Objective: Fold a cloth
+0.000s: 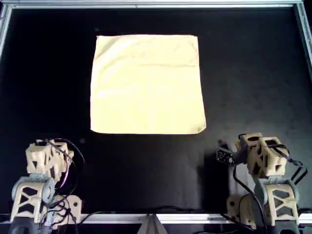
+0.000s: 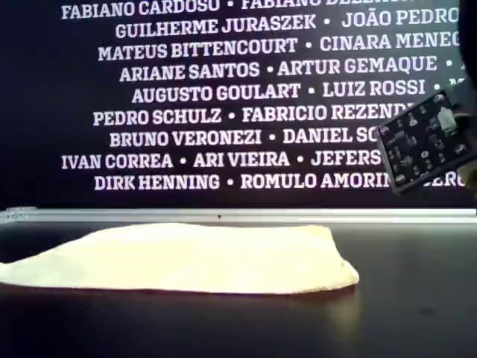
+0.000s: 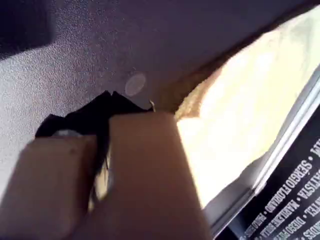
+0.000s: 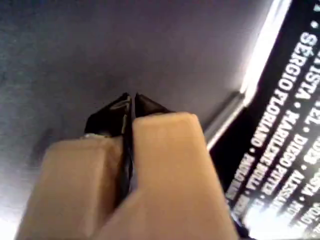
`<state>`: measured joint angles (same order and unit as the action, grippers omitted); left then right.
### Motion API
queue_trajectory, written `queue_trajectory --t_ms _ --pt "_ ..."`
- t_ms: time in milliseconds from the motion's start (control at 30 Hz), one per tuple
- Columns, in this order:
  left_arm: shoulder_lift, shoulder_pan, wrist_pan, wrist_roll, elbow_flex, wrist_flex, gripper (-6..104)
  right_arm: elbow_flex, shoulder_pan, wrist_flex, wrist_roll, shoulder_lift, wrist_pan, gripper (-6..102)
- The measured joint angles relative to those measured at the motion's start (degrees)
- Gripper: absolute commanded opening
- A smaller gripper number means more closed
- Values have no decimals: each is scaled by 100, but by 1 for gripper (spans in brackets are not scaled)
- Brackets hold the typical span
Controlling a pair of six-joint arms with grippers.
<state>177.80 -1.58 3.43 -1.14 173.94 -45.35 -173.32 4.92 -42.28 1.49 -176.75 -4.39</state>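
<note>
The cloth (image 1: 147,84) is a plain cream-yellow square lying spread flat on the black table, in the upper middle of the overhead view. In the exterior view the cloth (image 2: 179,257) is a low pale sheet left of centre. My left gripper (image 3: 107,100) is shut with nothing in it, hovering short of the cloth's near corner (image 3: 195,97). The left arm (image 1: 46,161) sits folded at the overhead view's lower left. My right gripper (image 4: 129,100) is shut and empty over bare table. Its arm (image 1: 261,156) is folded at the overhead view's lower right.
A black table top (image 1: 48,87) is framed by a silver rail (image 1: 156,4) along the far edge and sides. Behind the rail stands a dark wall printed with white names (image 2: 223,112). A small circuit board (image 2: 425,142) shows at the exterior view's right.
</note>
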Motion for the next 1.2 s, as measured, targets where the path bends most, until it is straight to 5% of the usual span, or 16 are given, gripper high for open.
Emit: queue_trajectory --t_ms 233,367,500,633,767,900,1200 --pt "0 0 9 0 0 642 5 53 -35 44 0 0 35 5" --pt "0 -62 9 -18 0 1354 28 281 9 343 0 0 53 24" --pt "0 -457 18 -18 0 1635 50 290 26 466 0 0 53 45" --pt "0 -703 35 9 9 1661 61 290 123 466 9 0 53 57" --pt "0 -729 26 -9 9 1661 62 299 123 466 9 0 97 59" --pt "0 -765 18 -9 9 1661 62 299 712 466 35 0 510 59" --pt "-1090 -773 18 -9 -299 1749 63 299 1099 492 316 431 650 60"
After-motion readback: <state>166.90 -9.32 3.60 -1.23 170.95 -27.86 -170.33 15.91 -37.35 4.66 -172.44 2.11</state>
